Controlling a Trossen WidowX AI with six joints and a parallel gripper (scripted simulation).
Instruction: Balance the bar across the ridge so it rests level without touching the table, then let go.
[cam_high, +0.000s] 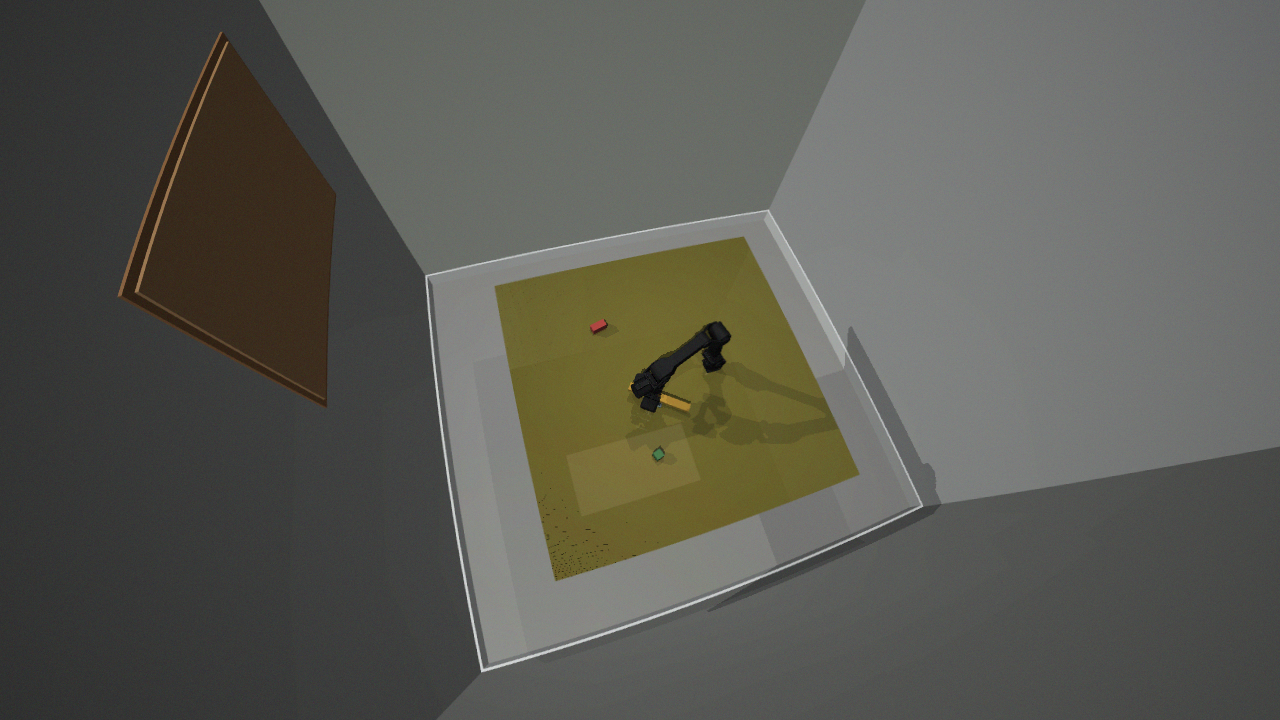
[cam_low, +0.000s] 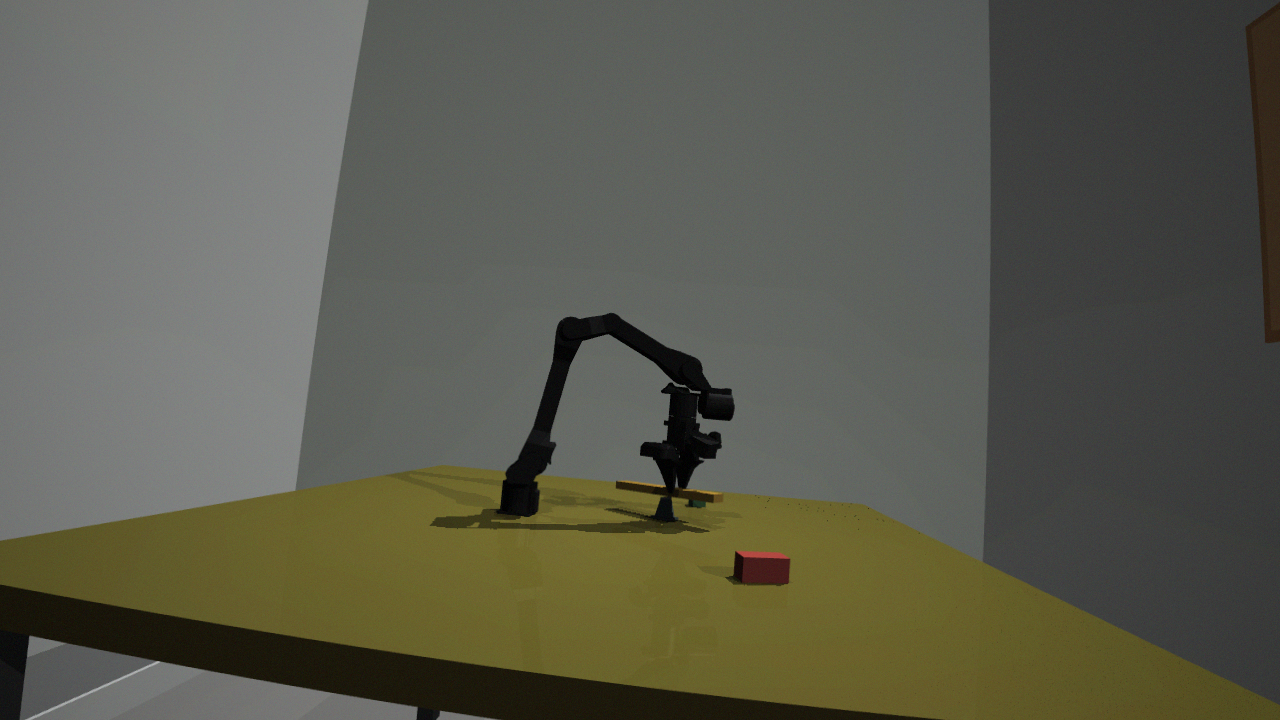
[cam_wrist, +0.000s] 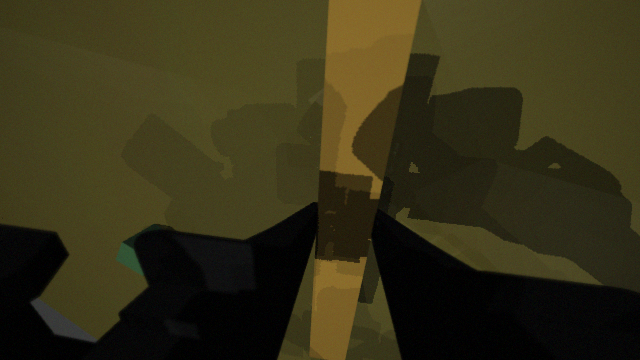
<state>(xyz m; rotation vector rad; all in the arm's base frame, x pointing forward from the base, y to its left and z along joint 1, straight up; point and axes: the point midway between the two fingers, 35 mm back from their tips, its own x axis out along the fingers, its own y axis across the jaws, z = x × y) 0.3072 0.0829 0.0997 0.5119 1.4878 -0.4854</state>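
The orange bar (cam_high: 675, 402) (cam_low: 702, 494) (cam_wrist: 370, 30) is held off the table and looks near level, its far parts reaching out on both sides of the fingers. My gripper (cam_low: 677, 490) (cam_wrist: 344, 211) is shut on the bar near its middle, pointing down. In the top view the fingertips are hidden by the arm. The small dark blue-grey ridge (cam_low: 665, 511) stands on the table right under the bar, its top at or just below the bar's underside; I cannot tell whether they touch. The ridge cannot be made out in the wrist view.
A green block (cam_high: 658, 454) (cam_low: 696, 504) (cam_wrist: 131, 257) stands on the yellow table (cam_high: 760, 465) (cam_low: 358, 582), beyond the bar in the exterior view. A red block (cam_high: 598, 325) (cam_low: 761, 568) lies on the opposite side of the bar, farther off.
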